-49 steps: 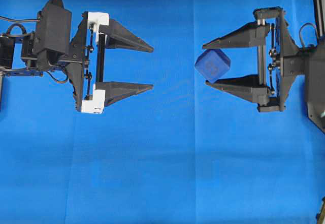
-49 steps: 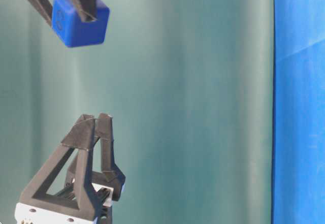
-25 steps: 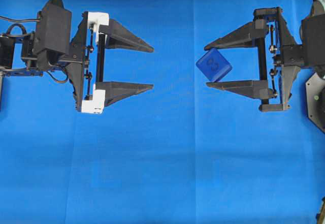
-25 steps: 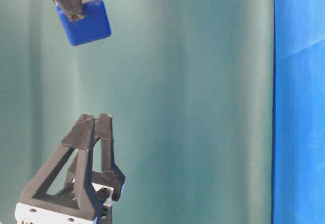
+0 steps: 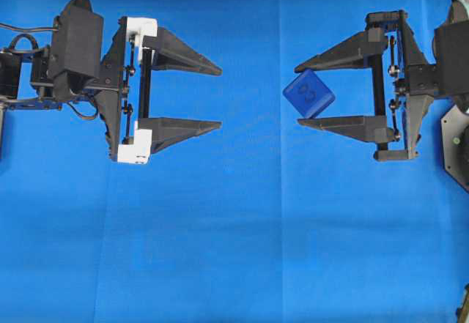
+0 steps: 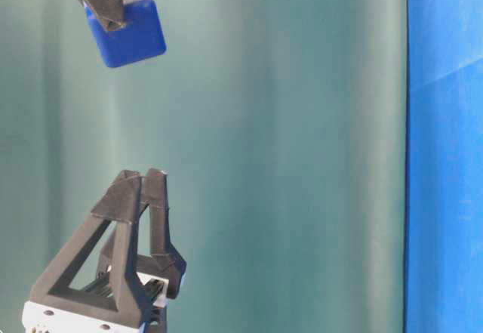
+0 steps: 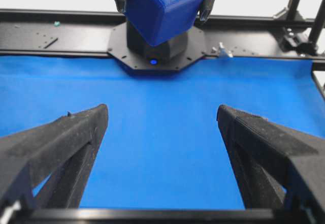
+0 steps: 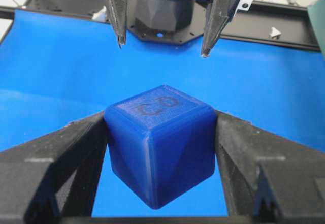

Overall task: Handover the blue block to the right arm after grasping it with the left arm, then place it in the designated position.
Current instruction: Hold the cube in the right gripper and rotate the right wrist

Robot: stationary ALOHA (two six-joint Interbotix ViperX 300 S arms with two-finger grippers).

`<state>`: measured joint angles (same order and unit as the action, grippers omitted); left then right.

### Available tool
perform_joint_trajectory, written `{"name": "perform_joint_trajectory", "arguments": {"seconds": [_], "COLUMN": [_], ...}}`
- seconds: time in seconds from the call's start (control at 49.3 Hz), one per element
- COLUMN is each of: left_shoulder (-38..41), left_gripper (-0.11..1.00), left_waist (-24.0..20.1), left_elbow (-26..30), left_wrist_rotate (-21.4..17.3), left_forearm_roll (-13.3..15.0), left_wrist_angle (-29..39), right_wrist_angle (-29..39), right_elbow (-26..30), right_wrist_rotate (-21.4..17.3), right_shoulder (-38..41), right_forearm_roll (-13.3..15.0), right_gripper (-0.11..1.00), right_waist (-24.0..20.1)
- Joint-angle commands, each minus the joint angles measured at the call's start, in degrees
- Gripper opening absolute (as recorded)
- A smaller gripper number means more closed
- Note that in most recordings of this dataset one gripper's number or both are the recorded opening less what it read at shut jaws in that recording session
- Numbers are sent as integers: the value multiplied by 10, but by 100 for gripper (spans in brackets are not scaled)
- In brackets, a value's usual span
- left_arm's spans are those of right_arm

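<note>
the block (image 5: 308, 94) sits right of centre in the upper half of the overhead view, clamped between the two black fingers of the right claw (image 5: 298, 94). it is tilted, one corner pointing toward the left of the frame, and a faint printed mark shows on its upper face. in the right wrist view the block (image 8: 160, 148) fills the lower middle, each finger pressed against one side, a corner edge facing the camera and the mark on top. it hangs above the blue cloth (image 5: 234, 250) that covers the worktop, not touching it.

the left claw (image 5: 220, 97), with white brackets at the finger bases, lies in the upper left of the overhead view, its fingers spread wide apart with nothing between them. its tips point toward the block, with a clear gap of cloth between the two claws. in the left wrist view the two fingers (image 7: 66, 142) frame the lower corners and the block (image 7: 161, 5) shows at top centre, held in the right claw.

in the table-level view the block (image 6: 128, 27) is in the upper left corner and the left claw (image 6: 139, 174) is at lower left, well apart.
</note>
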<state>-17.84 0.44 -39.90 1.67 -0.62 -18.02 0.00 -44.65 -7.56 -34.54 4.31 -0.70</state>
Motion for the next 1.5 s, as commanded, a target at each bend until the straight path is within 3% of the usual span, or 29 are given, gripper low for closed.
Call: {"name": "perform_joint_trajectory", "arguments": {"seconds": [0.0,0.73,1.176,1.48], "left_shoulder": [-11,-11,-11,-11], "left_gripper": [93,93,93,93], "left_waist": [-1,-1,-1,-1], "left_elbow": [7,9,10,10], "left_wrist_rotate": [-1,-1,-1,-1], "left_forearm_roll": [0,-1,0,-1], "left_wrist_angle": [-3,-3,-3,-3], "right_wrist_angle": [-4,-1,117,157], "right_elbow": [11,11,13,15], "right_wrist_rotate": [-1,-4,-47,-51], "right_shoulder": [-3,-4,-3,-4], "right_forearm_roll": [0,0,-3,-3], "right_gripper": [55,54,55,54], "right_waist": [-1,0,0,0]}}
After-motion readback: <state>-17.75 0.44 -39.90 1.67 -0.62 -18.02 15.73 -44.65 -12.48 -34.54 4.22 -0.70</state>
